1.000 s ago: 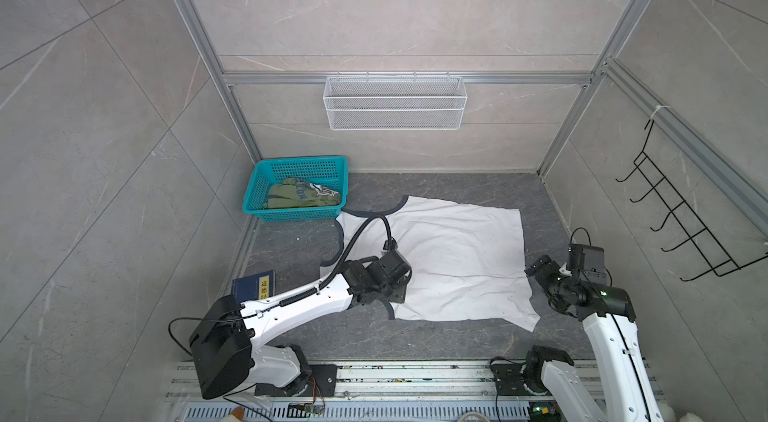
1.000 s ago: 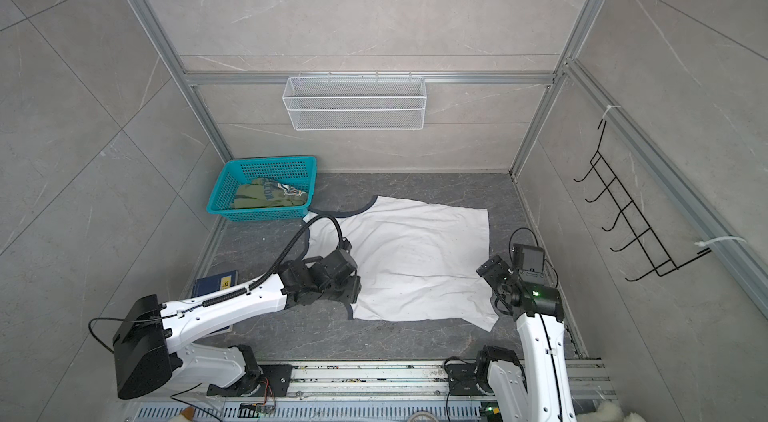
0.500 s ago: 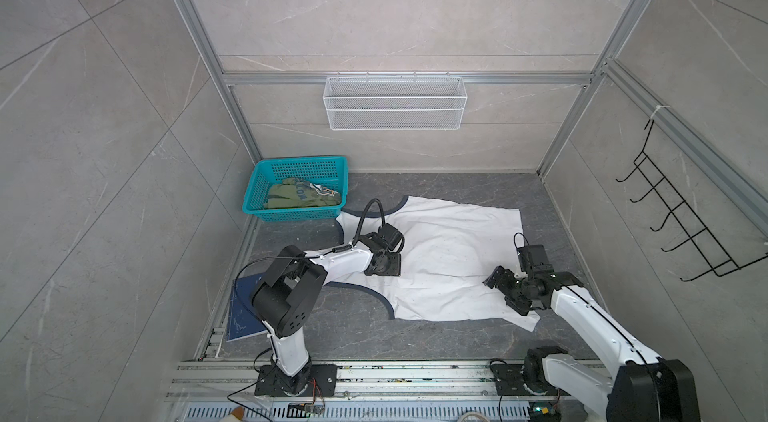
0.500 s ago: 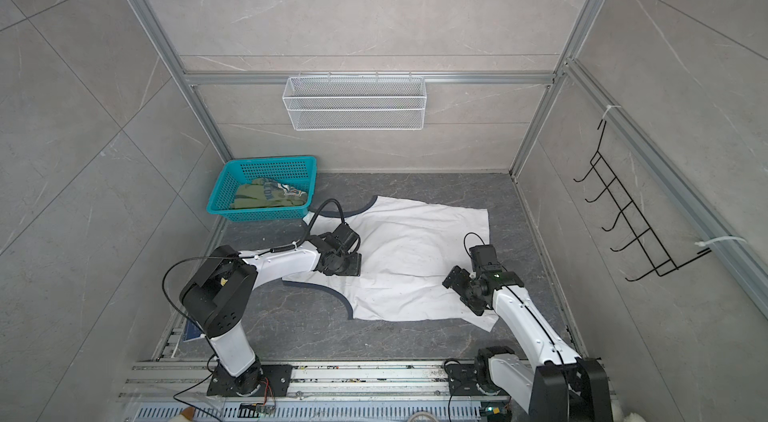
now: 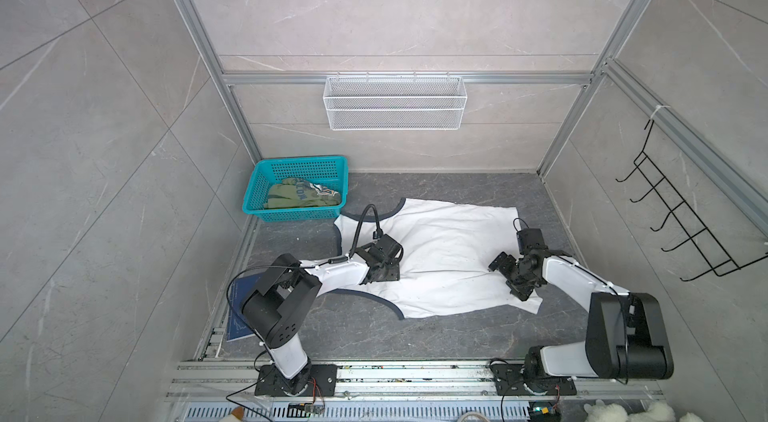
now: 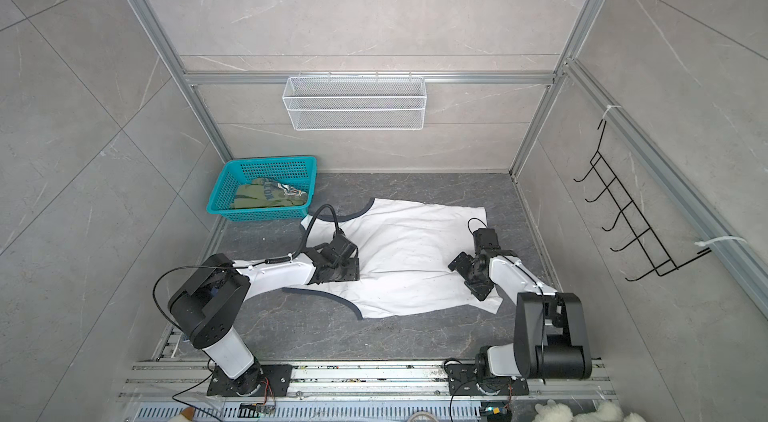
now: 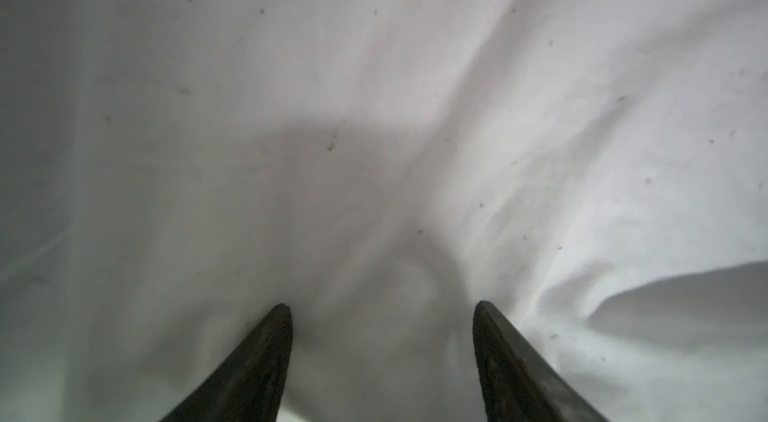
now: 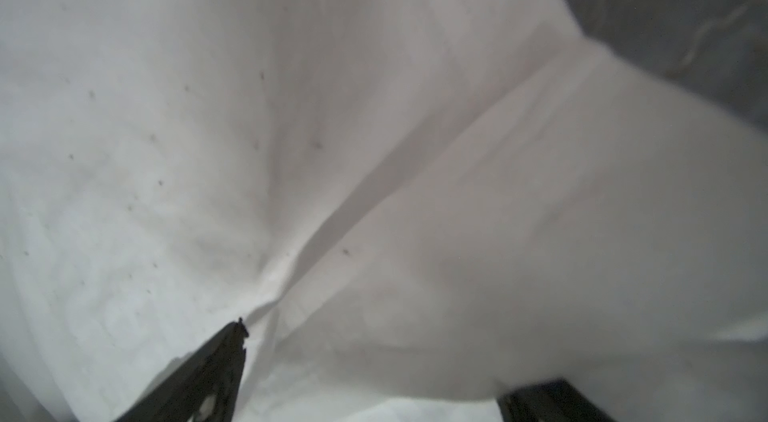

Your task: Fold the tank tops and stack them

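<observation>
Tank tops, two units. The olive tank top [image 5: 291, 196] lies crumpled inside the teal basket [image 5: 297, 160] at the far left corner of the work surface [image 5: 374, 337]. Its axis cannot be determined. A dark blue book [image 5: 237, 310] lies at the left edge, partly under the left arm.

The white tank top [image 5: 449, 254] lies spread flat in the middle of the surface, just right of the basket. In both top views its long axis runs left to right. The navy-trimmed neckline [image 5: 376, 214] and straps point left toward the basket, and the hem [image 5: 509, 220] points right.

The left gripper [image 5: 384, 274] stands over the strap end, tips down on the cloth. In the left wrist view its fingers [image 7: 257, 357] are spread, with wrinkled white fabric lying beneath and between them and nothing clamped: released.

The right gripper [image 5: 510, 282] stands over the hem end, toward the near right corner of the garment. In the right wrist view the fingers [image 8: 208, 374] stand wide apart. One tip presses a crease in the cloth, and the second shows only partly behind a hump of fabric: released.
</observation>
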Robot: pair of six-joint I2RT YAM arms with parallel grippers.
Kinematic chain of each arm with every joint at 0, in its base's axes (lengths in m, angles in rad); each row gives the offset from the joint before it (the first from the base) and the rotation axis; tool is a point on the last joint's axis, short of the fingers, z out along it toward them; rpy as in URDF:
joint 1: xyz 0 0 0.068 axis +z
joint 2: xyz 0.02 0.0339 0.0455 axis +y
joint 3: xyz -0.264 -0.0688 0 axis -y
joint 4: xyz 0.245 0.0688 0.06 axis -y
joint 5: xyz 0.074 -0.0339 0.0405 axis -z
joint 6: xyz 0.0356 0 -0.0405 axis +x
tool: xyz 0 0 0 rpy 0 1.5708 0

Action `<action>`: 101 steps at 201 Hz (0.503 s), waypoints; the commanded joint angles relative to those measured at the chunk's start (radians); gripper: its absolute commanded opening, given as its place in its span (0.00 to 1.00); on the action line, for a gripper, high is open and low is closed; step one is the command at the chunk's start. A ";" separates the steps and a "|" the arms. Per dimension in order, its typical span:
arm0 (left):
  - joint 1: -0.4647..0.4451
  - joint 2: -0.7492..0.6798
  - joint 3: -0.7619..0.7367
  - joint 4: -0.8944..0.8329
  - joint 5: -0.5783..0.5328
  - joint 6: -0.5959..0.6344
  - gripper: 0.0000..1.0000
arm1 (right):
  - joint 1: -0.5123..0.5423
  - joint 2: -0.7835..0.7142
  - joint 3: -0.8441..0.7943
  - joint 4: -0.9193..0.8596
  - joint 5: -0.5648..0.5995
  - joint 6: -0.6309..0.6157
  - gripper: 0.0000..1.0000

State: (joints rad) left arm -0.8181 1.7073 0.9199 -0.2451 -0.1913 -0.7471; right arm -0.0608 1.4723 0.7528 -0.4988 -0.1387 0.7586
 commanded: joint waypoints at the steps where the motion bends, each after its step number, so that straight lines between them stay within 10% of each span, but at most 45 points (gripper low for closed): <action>1: -0.096 0.050 0.009 -0.066 0.036 -0.130 0.72 | -0.028 0.120 0.053 0.040 0.096 -0.077 0.94; 48: -0.112 0.121 0.206 -0.105 0.055 -0.059 0.73 | -0.056 0.227 0.215 -0.003 0.090 -0.095 0.94; 101: 0.022 0.311 0.586 -0.166 0.134 0.167 0.74 | -0.055 -0.006 0.078 -0.050 0.066 -0.099 0.95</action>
State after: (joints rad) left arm -0.8658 1.9289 1.3544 -0.3813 -0.1123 -0.7002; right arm -0.1165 1.5841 0.9012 -0.5030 -0.0669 0.6762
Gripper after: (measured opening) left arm 0.736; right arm 0.946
